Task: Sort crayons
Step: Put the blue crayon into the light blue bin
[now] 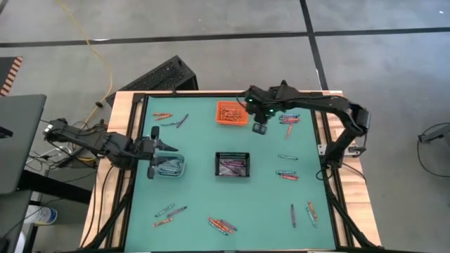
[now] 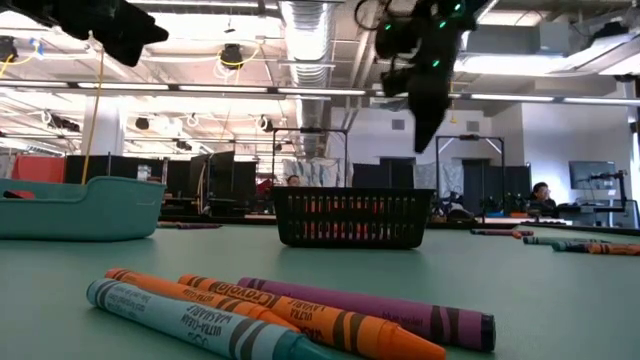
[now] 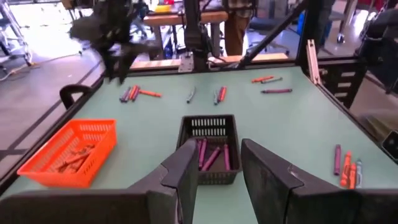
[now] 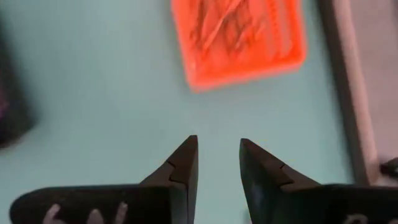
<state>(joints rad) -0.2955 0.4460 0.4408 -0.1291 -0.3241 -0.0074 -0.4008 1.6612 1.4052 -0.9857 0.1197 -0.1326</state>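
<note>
Nearest the low camera, at the table's front edge: four crayons (image 2: 290,315) side by side and touching, one grey-blue, two orange, one purple, seen from above as a small cluster (image 1: 222,225). Left of them, more crayons (image 1: 169,211) lying loose on the green table (image 1: 197,190); to the right, near the front right corner, another few (image 1: 310,212) and one dark stick (image 1: 293,215) apart.

Farther in, at the middle: a black bin (image 1: 232,164) holding purple crayons (image 3: 211,155). Level with it at the left edge, a clear bin (image 1: 169,167) with grey-blue crayons inside, and the left gripper (image 1: 156,149) hanging just above and beside it, empty, fingers (image 3: 186,168) parted by a narrow gap, pointed toward the black bin. To the right of the black bin, scattered crayons (image 1: 287,174) near the right edge, well apart from every bin.

Farther still, toward the back: an orange bin (image 1: 231,113) filled with orange crayons (image 4: 239,28). Just beside its right front corner, the right gripper (image 1: 261,127) raised over bare table, pointing down, fingers (image 4: 186,165) released with a slim gap between them and nothing held. Right of that gripper, a little group of crayons (image 1: 289,120). At the back left, two more groups (image 1: 163,115) and (image 1: 181,121), close to the table's rim.
</note>
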